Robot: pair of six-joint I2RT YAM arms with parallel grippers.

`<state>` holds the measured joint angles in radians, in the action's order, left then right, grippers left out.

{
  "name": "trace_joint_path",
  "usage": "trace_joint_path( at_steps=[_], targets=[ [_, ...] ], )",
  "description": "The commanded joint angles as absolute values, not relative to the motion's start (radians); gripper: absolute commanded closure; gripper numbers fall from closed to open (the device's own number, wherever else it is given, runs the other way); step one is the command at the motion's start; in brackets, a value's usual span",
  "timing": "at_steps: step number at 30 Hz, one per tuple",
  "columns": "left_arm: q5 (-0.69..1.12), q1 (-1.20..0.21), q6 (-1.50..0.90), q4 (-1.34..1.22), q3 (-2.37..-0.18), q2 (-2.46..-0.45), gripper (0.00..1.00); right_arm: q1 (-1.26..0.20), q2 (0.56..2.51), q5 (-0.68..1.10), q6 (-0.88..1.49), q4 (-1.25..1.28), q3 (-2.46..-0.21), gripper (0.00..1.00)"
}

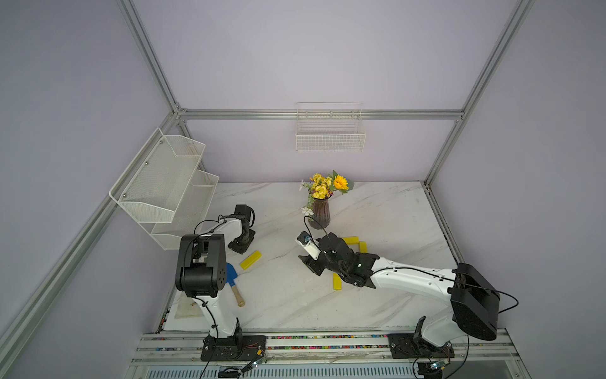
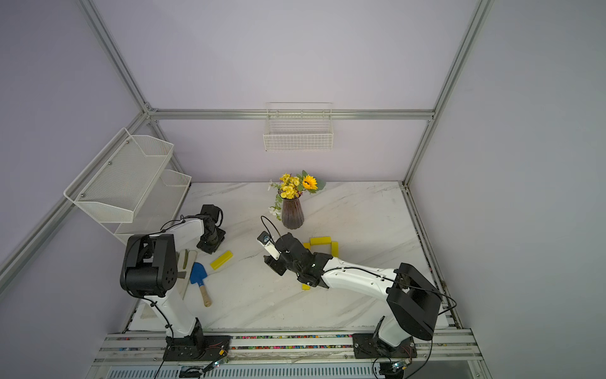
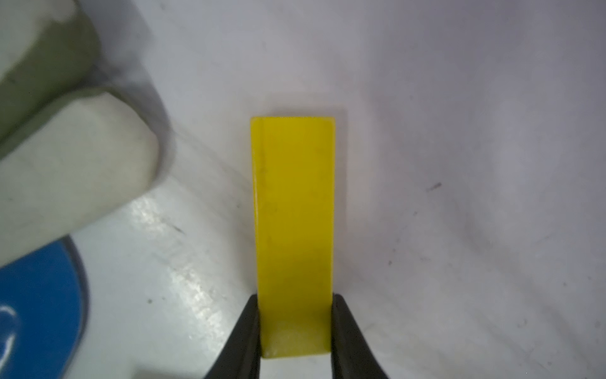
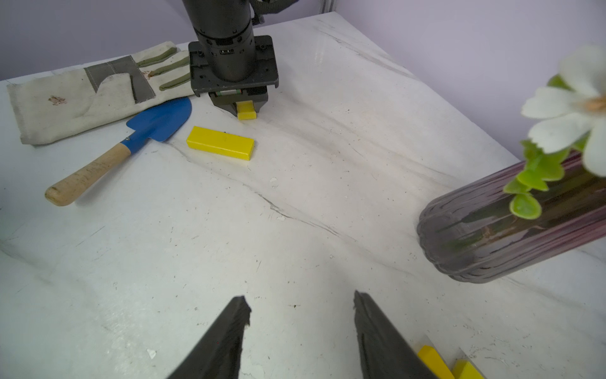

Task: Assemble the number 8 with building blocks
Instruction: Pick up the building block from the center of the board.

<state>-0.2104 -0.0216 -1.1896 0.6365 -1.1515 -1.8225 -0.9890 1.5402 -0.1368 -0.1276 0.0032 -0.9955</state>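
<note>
Yellow plastic, smooth and glossy, makes up the held bar (image 3: 293, 203), which is clamped across its width at one end by the left gripper (image 3: 295, 298). The jaws are pressed against its two long edges. The bar is located left of centre in both top views, low over the marble table (image 1: 377, 210); whether it is clear of the surface cannot be told. A second yellow bar (image 1: 251, 260) lies loose just beside it, with a blue trowel (image 2: 198, 274) and a work glove (image 4: 75, 98) close by. The right gripper (image 4: 301, 315) is held partly open with nothing between its jaws. It hangs over bare table to the left of the part-built number 8 (image 1: 353, 240), near the centre and near the vase (image 1: 319, 215). It is judged that the lift should be made straight up, since an end grip lets the bar swing. The bar should be kept level, carried clear of trowel and glove, and set down only once the right gripper is drawn aside from the laid bars. No brand, label or legible writing is found.
</note>
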Motion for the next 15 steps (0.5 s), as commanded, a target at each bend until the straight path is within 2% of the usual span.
trace_joint_path(
  at_steps=[1, 15],
  targets=[
    [-0.2, -0.071, -1.144, 0.645, -1.16, -1.739, 0.95, -0.987, 1.474, -0.192, -0.096, 0.008, -0.998, 0.43],
    [-0.142, -0.223, -1.078, 0.749, -1.031, -1.357, 0.94, -0.988, 1.214, -0.326, -0.02, -0.111, -0.996, 0.43]
  ],
)
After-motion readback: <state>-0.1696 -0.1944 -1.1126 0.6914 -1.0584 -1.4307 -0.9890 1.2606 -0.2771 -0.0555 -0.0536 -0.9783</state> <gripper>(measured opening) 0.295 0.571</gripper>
